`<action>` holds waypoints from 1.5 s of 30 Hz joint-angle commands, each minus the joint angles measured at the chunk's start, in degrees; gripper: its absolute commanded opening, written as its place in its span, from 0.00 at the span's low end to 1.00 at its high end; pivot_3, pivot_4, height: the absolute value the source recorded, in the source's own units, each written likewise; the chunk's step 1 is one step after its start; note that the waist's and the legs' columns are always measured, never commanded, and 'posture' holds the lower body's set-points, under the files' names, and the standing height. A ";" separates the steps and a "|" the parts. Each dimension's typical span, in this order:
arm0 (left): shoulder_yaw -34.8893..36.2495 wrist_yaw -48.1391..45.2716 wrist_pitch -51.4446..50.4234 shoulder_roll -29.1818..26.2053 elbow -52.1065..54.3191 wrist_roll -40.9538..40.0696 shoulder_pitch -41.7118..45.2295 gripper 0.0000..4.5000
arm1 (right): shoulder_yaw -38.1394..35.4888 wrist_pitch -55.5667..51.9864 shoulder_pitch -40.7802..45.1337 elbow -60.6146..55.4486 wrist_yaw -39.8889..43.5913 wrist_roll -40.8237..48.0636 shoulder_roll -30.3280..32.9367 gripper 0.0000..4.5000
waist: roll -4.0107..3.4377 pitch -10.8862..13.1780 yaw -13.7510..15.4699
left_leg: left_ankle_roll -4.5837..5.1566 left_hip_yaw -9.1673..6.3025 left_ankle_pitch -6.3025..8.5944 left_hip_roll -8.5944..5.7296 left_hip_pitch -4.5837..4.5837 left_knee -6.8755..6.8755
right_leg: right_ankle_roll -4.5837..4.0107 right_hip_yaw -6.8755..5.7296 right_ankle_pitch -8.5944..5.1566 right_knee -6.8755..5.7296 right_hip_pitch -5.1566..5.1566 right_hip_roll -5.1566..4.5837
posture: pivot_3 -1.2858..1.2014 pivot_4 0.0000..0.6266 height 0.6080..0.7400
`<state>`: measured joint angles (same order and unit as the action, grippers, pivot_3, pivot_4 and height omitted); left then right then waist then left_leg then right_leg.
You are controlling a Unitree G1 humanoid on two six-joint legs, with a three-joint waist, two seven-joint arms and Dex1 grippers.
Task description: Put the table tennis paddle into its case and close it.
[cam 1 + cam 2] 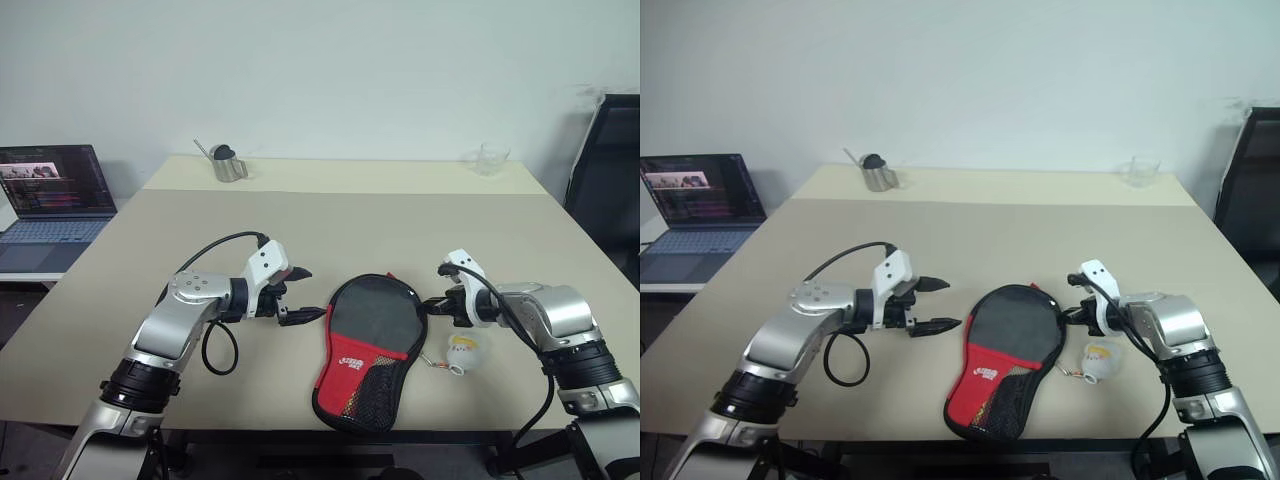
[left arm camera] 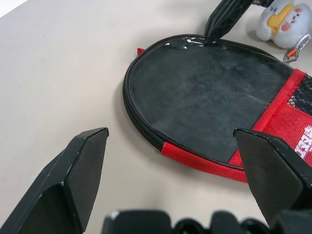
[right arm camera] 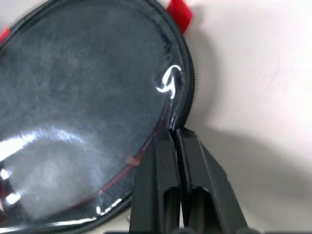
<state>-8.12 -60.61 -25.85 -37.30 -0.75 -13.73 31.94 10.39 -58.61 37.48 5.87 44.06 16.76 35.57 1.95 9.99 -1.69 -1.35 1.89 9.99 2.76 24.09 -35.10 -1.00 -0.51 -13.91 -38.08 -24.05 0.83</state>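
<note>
The case [image 1: 370,340] lies flat on the tan table [image 1: 400,230], round black end away from me, red panel and mesh pocket toward me. Its white-yellow charm [image 1: 468,350] rests just to its right. My right gripper [image 1: 428,303] is shut on the case's right rim [image 3: 181,97], where the glossy face puckers at the fingertips [image 3: 168,141]. My left gripper [image 1: 298,297] hovers open just left of the case, touching nothing. The paddle is hidden; the wrist view shows a dark surface with a thin red line under the glossy face, and I cannot tell whether that is it.
A metal cup [image 1: 228,165] and a clear glass [image 1: 488,158] stand at the table's far edge. An open laptop [image 1: 50,200] sits on a lower desk to the left. A black chair [image 1: 610,170] stands at the right.
</note>
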 commanded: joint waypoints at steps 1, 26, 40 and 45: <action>0.89 0.30 0.72 -0.56 1.04 0.08 0.28 1.00 | 5.76 7.08 0.20 -1.07 2.73 -4.92 2.75 0.00 | 0.00 0.00 0.01 | 0.00 0.00 0.00 0.00 0.00 0.00 | 0.00 0.00 0.00 0.01 0.00 0.00 | 0.52 0.24 1.00; 1.02 1.63 0.07 -1.10 2.17 0.60 -0.38 1.00 | 11.27 39.01 16.21 23.91 10.90 -19.98 -2.76 0.00 | 0.01 0.03 -0.07 | 0.01 0.05 -0.01 0.00 0.00 0.01 | -0.02 0.10 0.12 0.03 -0.07 0.02 | 0.52 0.24 1.00; 1.03 2.68 -0.88 -1.02 4.16 0.22 -0.77 1.00 | 10.46 38.74 16.95 27.65 11.16 -23.56 -4.71 0.27 | 0.01 0.03 -0.04 | 0.01 0.03 -0.01 0.00 0.02 0.00 | -0.02 0.09 0.12 0.00 -0.08 0.01 | 0.52 0.24 1.00; 0.50 2.01 -0.28 -0.40 3.15 0.13 0.94 1.00 | 8.21 35.74 17.49 25.94 12.43 -21.73 -4.33 0.63 | 0.01 0.03 -0.03 | 0.01 0.02 -0.01 0.00 0.02 0.00 | -0.03 0.08 0.12 0.00 -0.08 0.01 | 0.52 0.24 1.00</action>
<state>-8.12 -58.24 -27.04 -37.85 1.48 -13.23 31.02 20.73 -21.61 53.29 33.79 55.51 -5.72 30.79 1.96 10.02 -1.72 -1.34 1.90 9.98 2.76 24.11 -35.11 -1.02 -0.44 -13.79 -38.09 -24.13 0.84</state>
